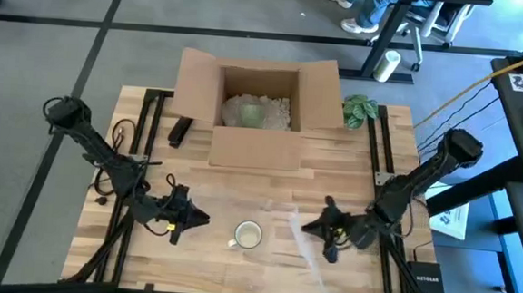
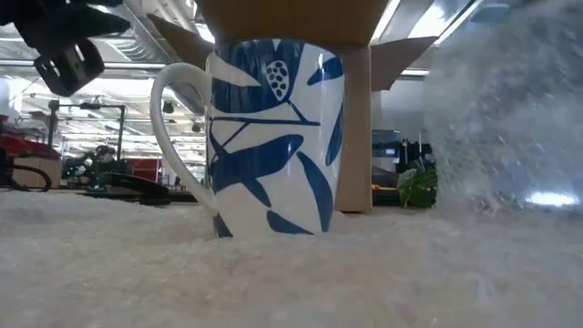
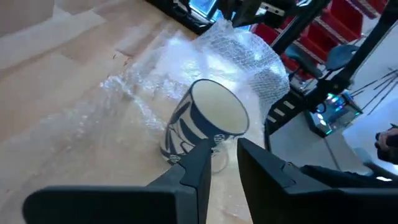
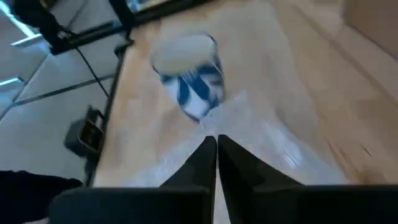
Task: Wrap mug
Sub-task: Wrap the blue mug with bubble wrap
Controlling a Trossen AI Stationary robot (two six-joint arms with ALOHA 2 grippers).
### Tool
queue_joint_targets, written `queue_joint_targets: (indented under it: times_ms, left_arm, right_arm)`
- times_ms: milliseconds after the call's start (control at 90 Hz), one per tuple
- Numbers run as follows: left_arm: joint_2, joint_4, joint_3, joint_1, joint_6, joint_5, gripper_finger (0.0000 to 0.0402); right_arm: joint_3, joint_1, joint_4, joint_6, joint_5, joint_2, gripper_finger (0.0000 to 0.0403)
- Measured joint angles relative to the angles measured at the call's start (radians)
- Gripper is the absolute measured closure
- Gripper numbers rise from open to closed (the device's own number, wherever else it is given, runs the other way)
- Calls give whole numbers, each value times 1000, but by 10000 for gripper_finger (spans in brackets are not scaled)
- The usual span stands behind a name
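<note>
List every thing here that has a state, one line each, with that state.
Mug: upright on the bubble wrap, empty.
Bubble wrap: flat under the mug, one edge lifted.
Cardboard box: flaps open, padding inside.
Left gripper: open, beside the mug.
Right gripper: shut on the bubble wrap.

The mug [image 1: 248,236] stood upright on the bubble wrap [image 1: 284,222] between both grippers, in front of the open cardboard box [image 1: 258,105].

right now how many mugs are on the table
1. The white ceramic mug with blue leaf print stands upright on the clear bubble wrap sheet near the table's front edge, between the left gripper and right gripper. The open cardboard box may hide others.
</note>
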Motion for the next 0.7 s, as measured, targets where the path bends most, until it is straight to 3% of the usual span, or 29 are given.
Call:
queue_joint_targets:
  times_ms: [122, 356, 700]
  left_arm:
    - [15, -1, 0, -6, -4, 0, 341]
    - [18, 0, 0, -20, 34, 0, 341]
    - [15, -27, 0, -69, 103, 0, 341]
  right_arm:
    - [97, -101, 90, -90, -117, 130, 403]
    - [360, -256, 94, -183, -301, 381, 403]
    - [683, -398, 45, -176, -348, 616, 403]
